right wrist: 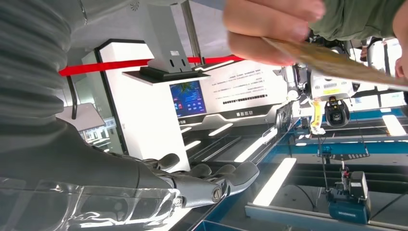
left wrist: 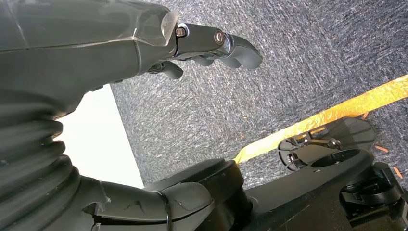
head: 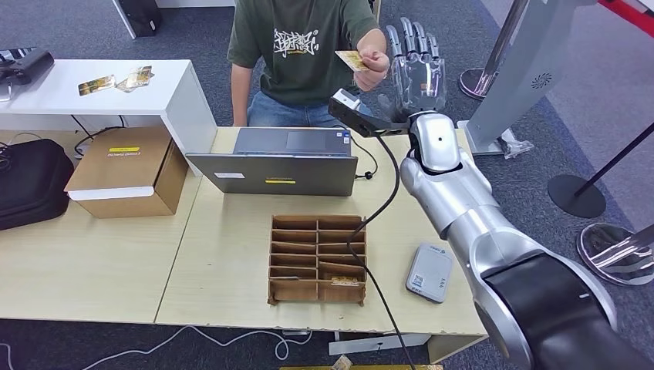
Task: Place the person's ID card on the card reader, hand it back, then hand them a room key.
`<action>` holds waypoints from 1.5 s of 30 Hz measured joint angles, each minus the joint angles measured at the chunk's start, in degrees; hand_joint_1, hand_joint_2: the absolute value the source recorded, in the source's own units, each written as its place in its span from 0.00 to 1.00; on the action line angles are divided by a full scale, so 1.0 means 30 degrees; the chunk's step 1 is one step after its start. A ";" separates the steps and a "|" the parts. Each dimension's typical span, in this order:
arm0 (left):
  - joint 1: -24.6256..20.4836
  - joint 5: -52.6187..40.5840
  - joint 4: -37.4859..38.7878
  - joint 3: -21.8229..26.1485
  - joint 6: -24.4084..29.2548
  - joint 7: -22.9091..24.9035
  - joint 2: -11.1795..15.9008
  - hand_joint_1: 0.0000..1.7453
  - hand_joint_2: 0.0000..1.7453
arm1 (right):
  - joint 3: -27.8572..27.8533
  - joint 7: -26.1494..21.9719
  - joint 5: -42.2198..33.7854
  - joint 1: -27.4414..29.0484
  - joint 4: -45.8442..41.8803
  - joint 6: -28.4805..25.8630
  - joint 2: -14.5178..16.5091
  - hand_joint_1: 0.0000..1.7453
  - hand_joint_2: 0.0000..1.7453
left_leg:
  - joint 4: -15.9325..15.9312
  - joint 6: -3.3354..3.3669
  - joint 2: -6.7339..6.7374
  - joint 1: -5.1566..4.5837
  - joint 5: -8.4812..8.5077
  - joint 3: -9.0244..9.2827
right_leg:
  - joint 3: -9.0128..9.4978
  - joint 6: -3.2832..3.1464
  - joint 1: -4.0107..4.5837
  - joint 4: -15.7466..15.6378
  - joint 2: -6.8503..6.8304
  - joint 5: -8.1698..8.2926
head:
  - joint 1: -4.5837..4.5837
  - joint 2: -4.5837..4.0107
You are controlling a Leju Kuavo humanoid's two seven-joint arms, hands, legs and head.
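A person in a green T-shirt point(head: 301, 46) stands behind the desk and holds a yellowish ID card point(head: 351, 60) in one hand. My right hand point(head: 416, 65) is raised beside that card, fingers straight and apart, holding nothing. The same card point(right wrist: 332, 62), pinched by the person's fingers, is close to my right hand point(right wrist: 202, 183) in the right wrist view. The grey card reader point(head: 429, 272) lies on the desk at the right. A cardboard slot box point(head: 316, 258) with cards in its slots sits mid-desk. My left hand point(left wrist: 211, 43) hangs over grey carpet, fingers open, empty.
An open laptop point(head: 278, 162) stands at the desk's far edge, a cable running past it and the box. A cardboard carton point(head: 127, 173) and a black bag point(head: 31, 181) lie at the left. A white side table point(head: 100, 96) carries several cards. Stanchion bases stand on the right.
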 joint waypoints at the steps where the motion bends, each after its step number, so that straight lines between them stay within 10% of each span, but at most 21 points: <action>1: -0.0002 -0.0005 0.0000 0.0000 0.0000 0.0007 0.0000 0.00 1.00 | -0.0002 -0.0004 0.0005 0.0000 0.0002 0.0000 0.0000 0.00 1.00 | 0.0000 0.0000 0.0000 0.0000 0.0000 0.0000 | 0.0000 0.0000 0.0000 0.0000 0.0000 0.0000 | 0.0000 0.0000; 45: 0.0138 0.0086 0.0000 0.0009 0.0572 -0.0261 0.0138 0.00 1.00 | -0.0967 -0.1140 -0.0820 0.2893 -0.2952 -0.1428 -0.2423 0.00 1.00 | 0.0003 0.0001 0.0004 -0.0001 -0.0002 -0.0013 | -0.0016 0.0000 -0.0001 -0.0001 0.0000 0.0000 | 0.0000 -0.0002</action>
